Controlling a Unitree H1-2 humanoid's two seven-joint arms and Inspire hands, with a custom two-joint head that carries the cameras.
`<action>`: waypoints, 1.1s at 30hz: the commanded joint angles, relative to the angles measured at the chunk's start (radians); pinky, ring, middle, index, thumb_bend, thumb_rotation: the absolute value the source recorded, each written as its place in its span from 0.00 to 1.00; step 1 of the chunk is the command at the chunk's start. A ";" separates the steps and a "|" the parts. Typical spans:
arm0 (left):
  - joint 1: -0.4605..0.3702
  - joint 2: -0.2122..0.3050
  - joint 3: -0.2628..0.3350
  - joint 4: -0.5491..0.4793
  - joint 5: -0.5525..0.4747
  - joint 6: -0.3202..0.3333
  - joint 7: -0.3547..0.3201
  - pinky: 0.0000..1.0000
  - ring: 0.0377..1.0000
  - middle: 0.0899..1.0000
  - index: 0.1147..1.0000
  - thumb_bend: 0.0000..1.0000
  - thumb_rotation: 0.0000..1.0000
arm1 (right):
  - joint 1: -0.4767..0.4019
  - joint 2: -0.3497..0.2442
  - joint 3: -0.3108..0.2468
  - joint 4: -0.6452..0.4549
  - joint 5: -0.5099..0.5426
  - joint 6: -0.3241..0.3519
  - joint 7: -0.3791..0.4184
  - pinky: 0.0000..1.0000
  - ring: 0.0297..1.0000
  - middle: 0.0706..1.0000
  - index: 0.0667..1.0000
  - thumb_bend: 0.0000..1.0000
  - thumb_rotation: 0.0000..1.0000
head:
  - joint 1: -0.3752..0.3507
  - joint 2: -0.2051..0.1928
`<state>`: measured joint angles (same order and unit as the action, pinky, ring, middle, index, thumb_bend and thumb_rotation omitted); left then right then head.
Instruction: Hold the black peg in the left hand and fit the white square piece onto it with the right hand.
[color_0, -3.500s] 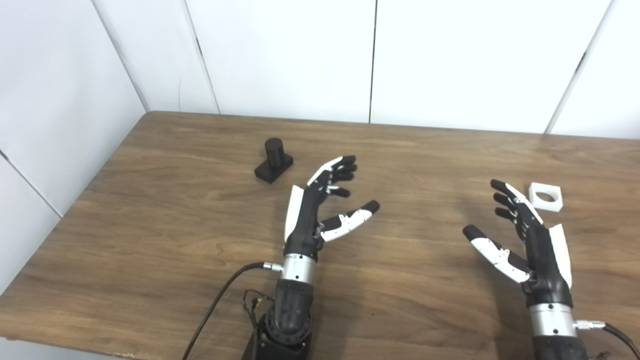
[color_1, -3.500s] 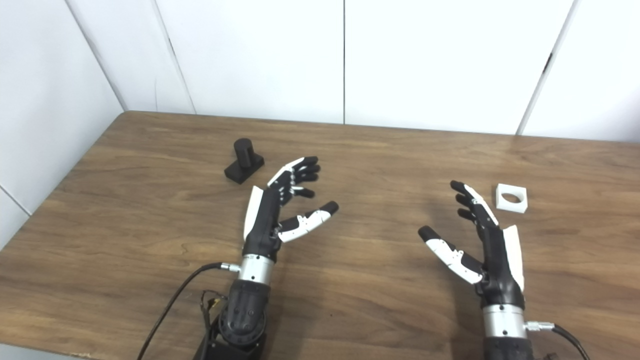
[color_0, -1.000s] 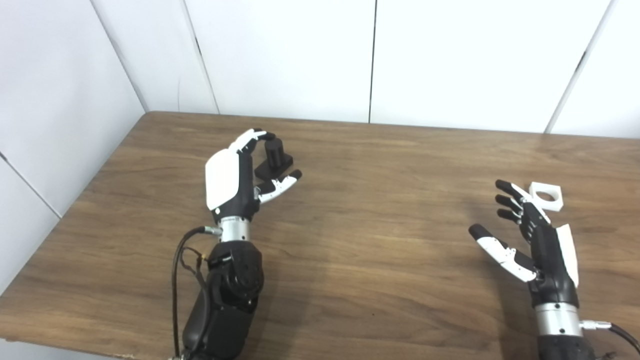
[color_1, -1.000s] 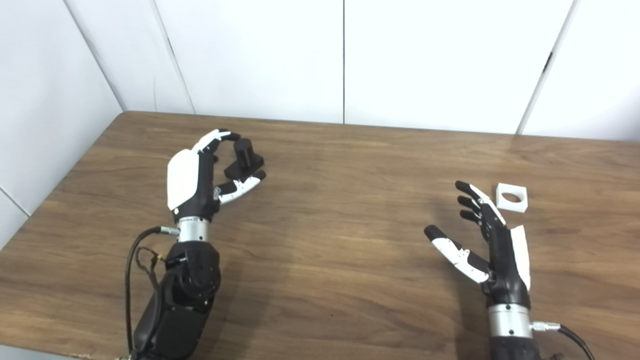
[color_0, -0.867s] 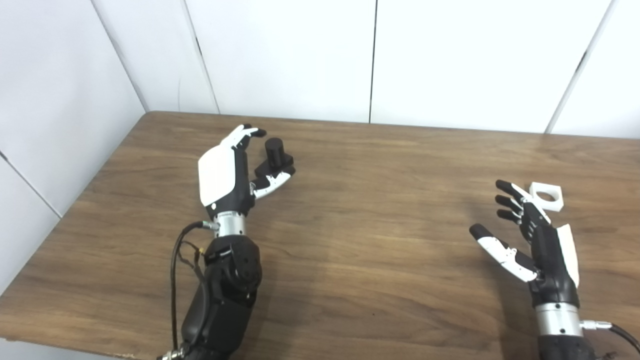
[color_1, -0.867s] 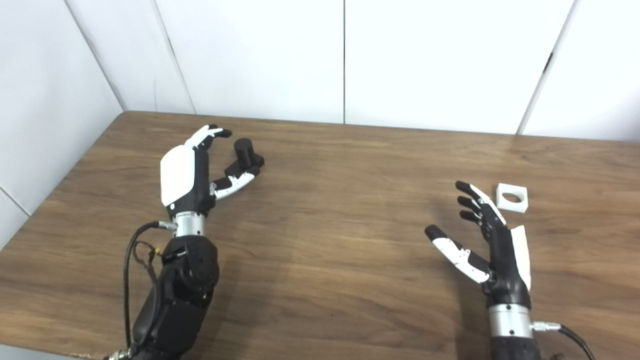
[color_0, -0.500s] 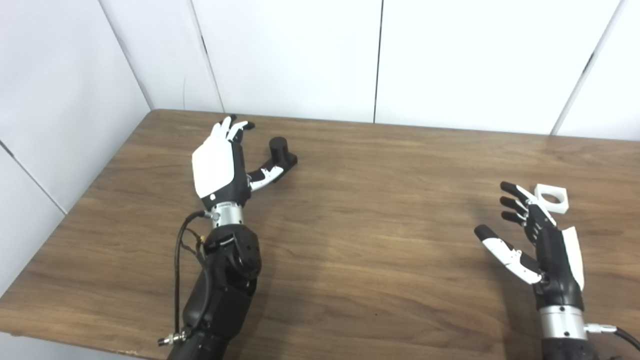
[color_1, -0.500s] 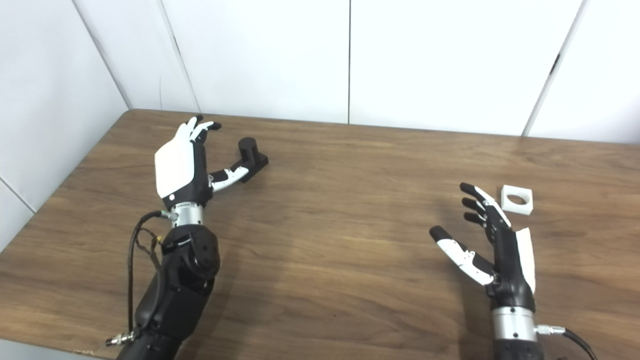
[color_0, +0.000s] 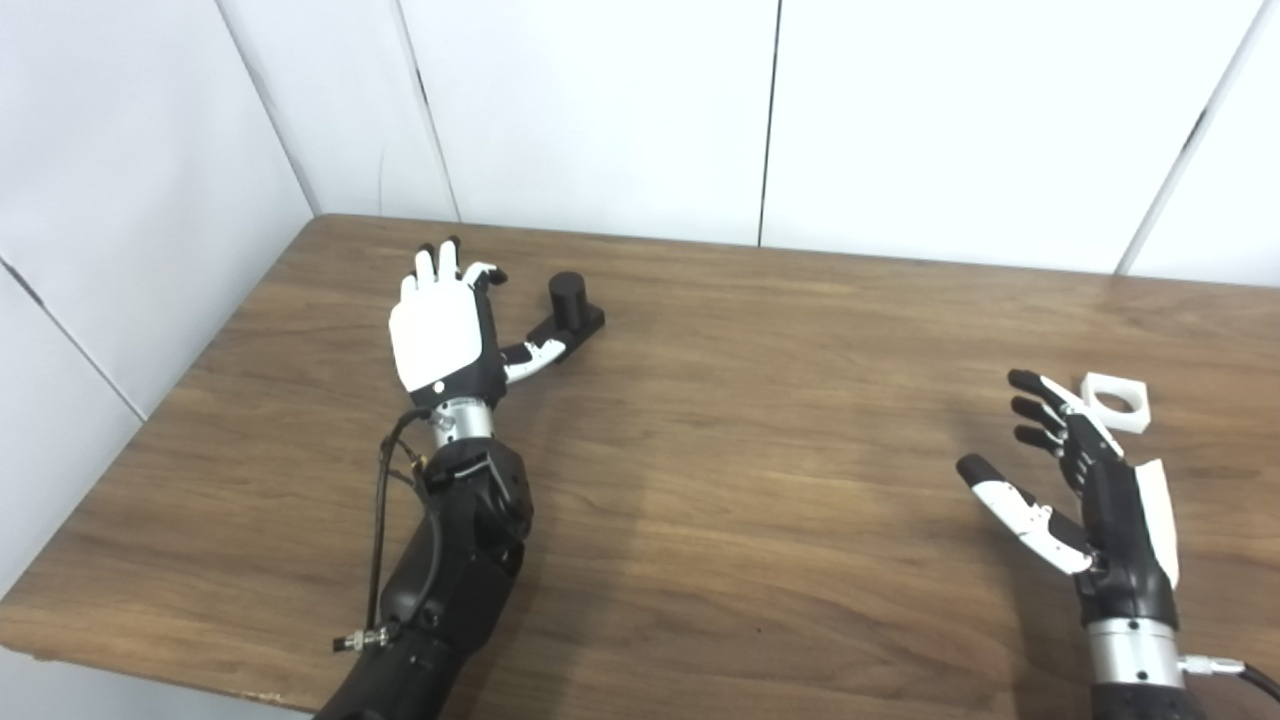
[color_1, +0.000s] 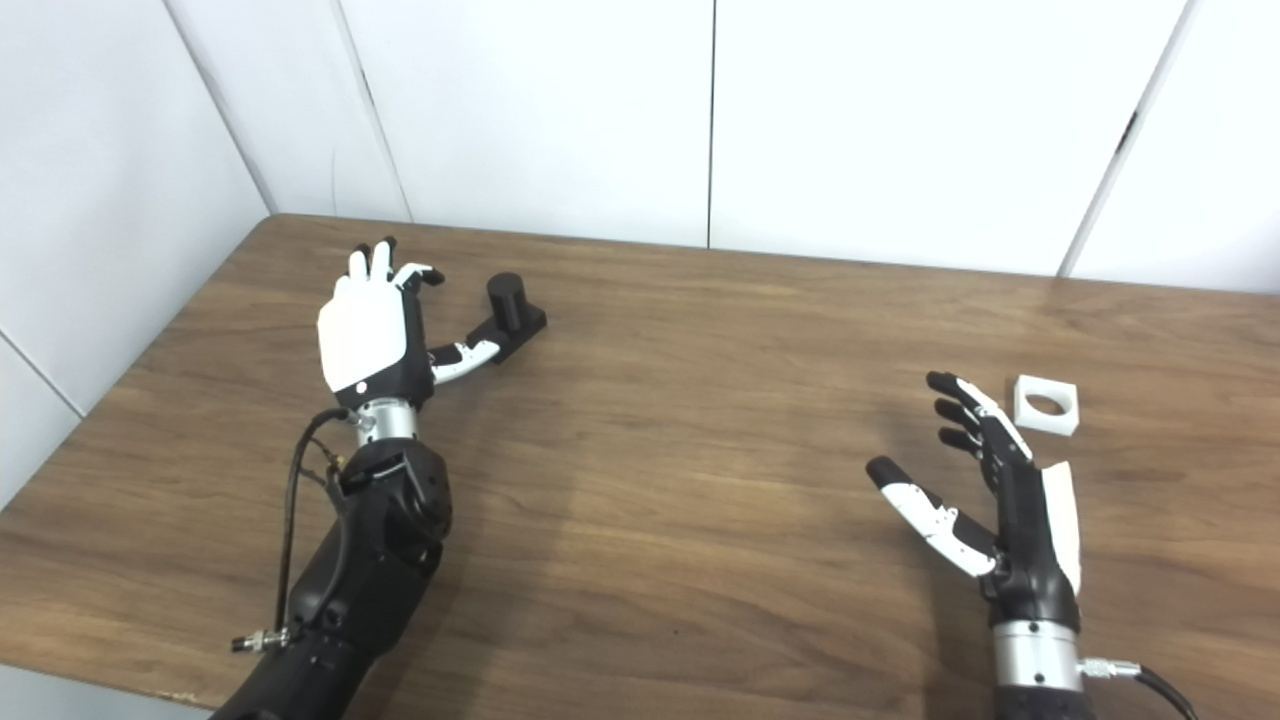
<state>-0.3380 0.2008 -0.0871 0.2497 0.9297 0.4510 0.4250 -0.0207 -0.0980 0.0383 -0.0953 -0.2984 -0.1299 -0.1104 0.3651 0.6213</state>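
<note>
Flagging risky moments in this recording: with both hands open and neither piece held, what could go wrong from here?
1. The left hand is open beside the black peg, only its thumb reaching toward the peg's base; closing from there could push the peg away or tip it.
2. The white square piece lies flat beyond the open right hand; its fingertips might slide it farther off.

Left hand stretched far forward, white back facing up, fingers spread, the index finger bent, thumb angled out to the right, holding nothing. Right hand low at the near right, palm turned inward, fingers apart, empty.
</note>
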 joint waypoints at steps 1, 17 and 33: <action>-0.052 0.025 0.000 0.005 -0.002 0.008 0.001 1.00 1.00 0.97 0.59 0.88 0.46 | 0.005 -0.050 -0.022 0.014 -0.036 -0.002 -0.002 0.77 0.82 0.86 0.79 0.72 0.50 | -0.001 0.001; -0.053 0.025 -0.017 0.061 -0.068 0.000 -0.023 0.97 0.98 0.94 0.54 0.89 0.51 | -0.002 -0.048 -0.014 0.009 -0.049 0.011 -0.006 0.76 0.82 0.86 0.78 0.72 0.50 | -0.006 0.006; -0.068 0.038 -0.037 0.138 -0.119 -0.012 -0.024 0.98 0.97 0.93 0.55 0.90 0.49 | 0.013 -0.034 -0.011 0.008 -0.053 0.000 -0.018 0.74 0.82 0.86 0.77 0.72 0.50 | -0.018 0.006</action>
<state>-0.3623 0.2109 -0.1177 0.3698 0.8040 0.4471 0.3856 -0.0160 -0.0986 0.0426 -0.1019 -0.3224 -0.0986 -0.1146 0.3467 0.6274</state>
